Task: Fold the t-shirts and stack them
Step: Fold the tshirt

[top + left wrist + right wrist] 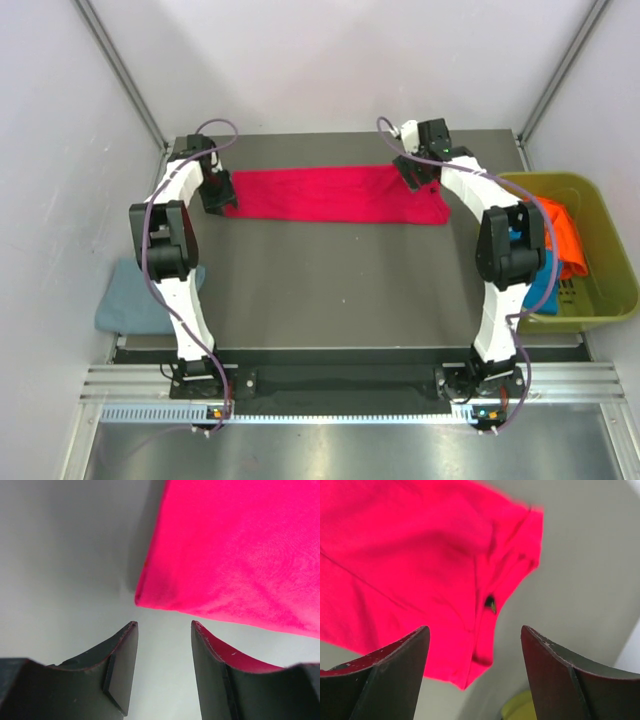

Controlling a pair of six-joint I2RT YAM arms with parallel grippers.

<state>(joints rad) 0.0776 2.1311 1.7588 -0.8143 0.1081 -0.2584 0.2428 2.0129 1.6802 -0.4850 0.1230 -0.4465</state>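
Note:
The crimson red t-shirt (335, 195) lies as a long folded band across the far part of the table. My left gripper (217, 196) is open at its left end, with the shirt's corner (155, 595) just ahead of the fingertips and apart from them. My right gripper (418, 176) is open over its right end, above the sleeve corner (485, 650). The grey-blue t-shirt (130, 298) lies folded at the table's left edge. The orange t-shirt (562, 235) and the turquoise t-shirt (542, 285) lie in the bin.
The olive-green plastic bin (600, 250) stands off the table's right side; its rim shows in the right wrist view (520, 709). White enclosure walls stand close behind and beside the grey table (340, 280).

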